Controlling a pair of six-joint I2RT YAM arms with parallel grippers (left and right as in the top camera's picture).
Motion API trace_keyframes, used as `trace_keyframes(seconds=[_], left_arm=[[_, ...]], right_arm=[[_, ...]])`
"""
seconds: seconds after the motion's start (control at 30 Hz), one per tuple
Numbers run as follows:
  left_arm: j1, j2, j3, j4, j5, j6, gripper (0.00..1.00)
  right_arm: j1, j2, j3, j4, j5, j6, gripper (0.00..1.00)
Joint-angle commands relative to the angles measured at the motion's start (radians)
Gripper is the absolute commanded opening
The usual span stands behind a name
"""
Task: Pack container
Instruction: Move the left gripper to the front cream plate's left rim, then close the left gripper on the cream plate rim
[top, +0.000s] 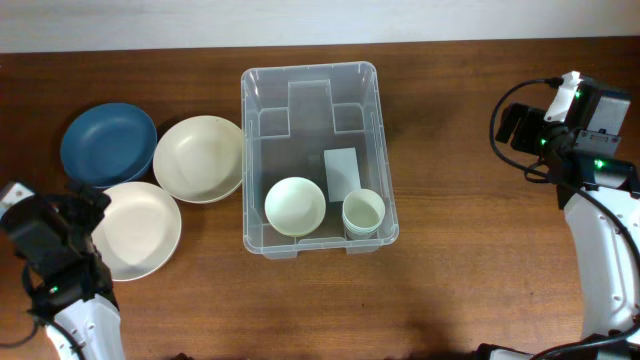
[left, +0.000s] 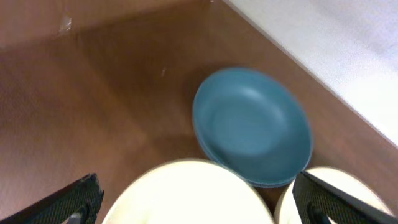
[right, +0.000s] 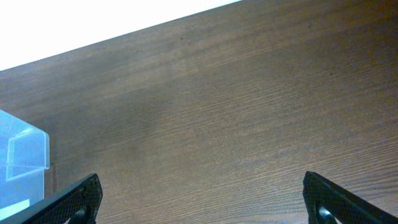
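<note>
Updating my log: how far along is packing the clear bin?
Done: a small pale green bowl and a pale green cup sit inside the clear plastic rectangular container. In hand: nothing; the left gripper is open over the white round bowl, the right gripper open over the brown wooden table. Left: that white bowl, the cream round bowl and the blue round plate, all outside the container.

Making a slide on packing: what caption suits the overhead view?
Container holds a small bowl and cup; a blue plate, cream bowl and cream plate wait beside it.
</note>
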Motion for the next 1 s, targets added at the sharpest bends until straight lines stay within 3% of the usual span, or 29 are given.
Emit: trace_keyframes(seconds=[0.0, 0.47, 0.97], left_arm=[[0.045, 0.011, 0.019, -0.055, 0.073, -0.035, 1.00], [0.088, 0.088, 0.016, -0.272, 0.084, -0.035, 1.00], [0.130, 0.216, -0.012, -0.302, 0.008, -0.061, 1.00]], right_arm=[[-0.004, -0.011, 0.011, 0.003, 0.002, 0.008, 0.99], [-0.004, -0.011, 0.011, 0.003, 0.002, 0.008, 0.99], [-0.004, -0.011, 0.011, 0.003, 0.002, 0.008, 0.99]])
